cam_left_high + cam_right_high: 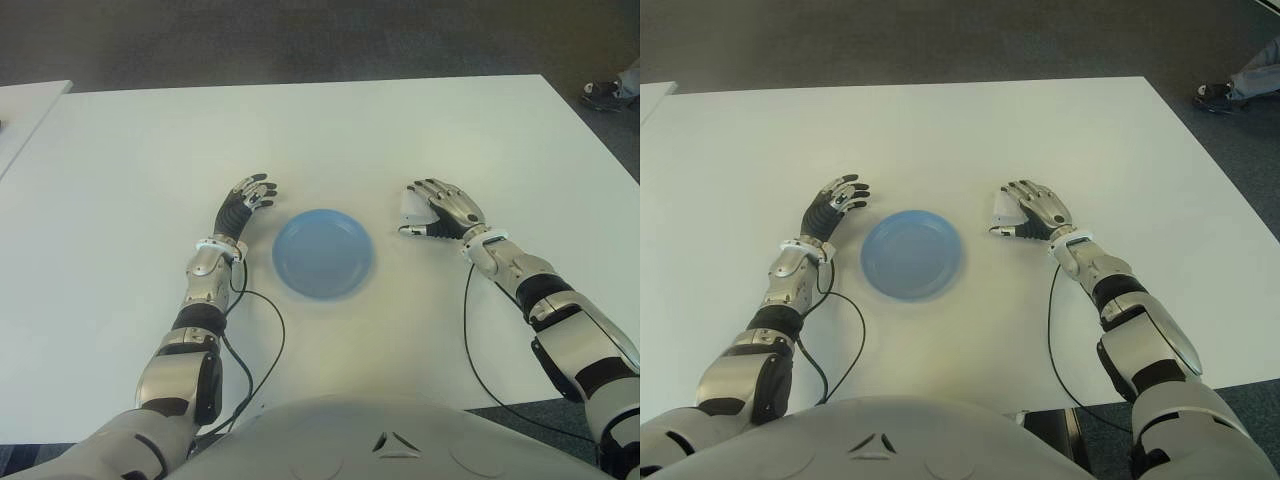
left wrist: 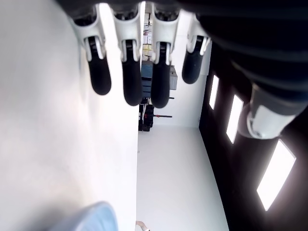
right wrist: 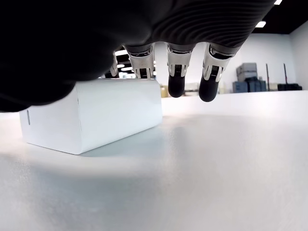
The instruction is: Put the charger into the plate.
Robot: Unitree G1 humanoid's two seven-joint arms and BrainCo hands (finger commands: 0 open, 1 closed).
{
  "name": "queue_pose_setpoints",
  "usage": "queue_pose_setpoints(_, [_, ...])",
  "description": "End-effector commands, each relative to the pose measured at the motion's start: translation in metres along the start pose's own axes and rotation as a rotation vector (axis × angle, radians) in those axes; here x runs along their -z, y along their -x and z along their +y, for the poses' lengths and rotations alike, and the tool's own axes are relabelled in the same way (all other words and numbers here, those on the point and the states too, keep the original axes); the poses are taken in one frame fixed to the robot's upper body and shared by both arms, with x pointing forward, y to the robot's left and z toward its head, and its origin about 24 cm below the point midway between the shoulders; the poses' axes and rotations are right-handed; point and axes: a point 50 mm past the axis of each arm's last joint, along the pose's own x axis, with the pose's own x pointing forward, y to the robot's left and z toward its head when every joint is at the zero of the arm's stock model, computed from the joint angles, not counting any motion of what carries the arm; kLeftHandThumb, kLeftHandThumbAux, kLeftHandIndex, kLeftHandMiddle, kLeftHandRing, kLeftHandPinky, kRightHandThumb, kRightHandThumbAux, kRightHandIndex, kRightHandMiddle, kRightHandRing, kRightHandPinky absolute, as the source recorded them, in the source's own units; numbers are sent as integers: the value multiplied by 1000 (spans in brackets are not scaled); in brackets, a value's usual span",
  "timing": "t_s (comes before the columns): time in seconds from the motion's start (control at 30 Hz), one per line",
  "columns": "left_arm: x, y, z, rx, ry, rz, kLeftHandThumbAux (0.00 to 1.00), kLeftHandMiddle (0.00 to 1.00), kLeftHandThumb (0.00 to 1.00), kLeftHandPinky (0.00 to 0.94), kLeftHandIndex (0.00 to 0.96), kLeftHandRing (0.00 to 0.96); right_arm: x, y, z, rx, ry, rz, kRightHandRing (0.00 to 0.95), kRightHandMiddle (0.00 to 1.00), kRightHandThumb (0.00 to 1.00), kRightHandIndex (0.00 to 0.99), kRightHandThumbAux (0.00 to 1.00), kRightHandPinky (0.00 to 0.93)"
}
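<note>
Right under my right hand (image 1: 440, 212) the white charger (image 3: 91, 117) sits flat on the table (image 1: 330, 130), just right of the empty blue plate (image 1: 323, 254), so I judge I'm at the grasp step with nothing lifted yet. Its fingers (image 3: 176, 82) hang loosely spread over the block's top and far side, not clamped; next I need to close them around it, lift, and carry it left over the plate. Left hand (image 1: 245, 200) idles on the plate's left side, fingers apart and holding nothing.

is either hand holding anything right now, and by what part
Nothing is held. The right hand hovers over the white charger, which sits on the table, fingers uncurled above it. The left hand is open beside the plate.
</note>
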Motion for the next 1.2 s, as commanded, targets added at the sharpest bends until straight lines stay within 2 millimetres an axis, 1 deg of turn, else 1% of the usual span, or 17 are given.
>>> queue_pose_setpoints(0.03, [14,11,4,-8,19,66,499,316,0,304,228,315,-1,9,20,-98,10,16,0,0,302,0,155,0])
queue_pose_setpoints(0.47, [12,14,6,-6,16,60,498,317,0,302,233,316,-2,14,32,-134,13,35,0,0,305,0,161,0])
queue_pose_setpoints(0.83, [11,16,6,-5,11,52,494,323,0,311,236,323,-3,16,36,-148,13,39,0,0,299,0,182,0])
queue_pose_setpoints(1.2, [10,18,7,-6,10,44,497,326,0,309,237,323,-8,20,43,-137,7,13,0,0,282,0,191,6])
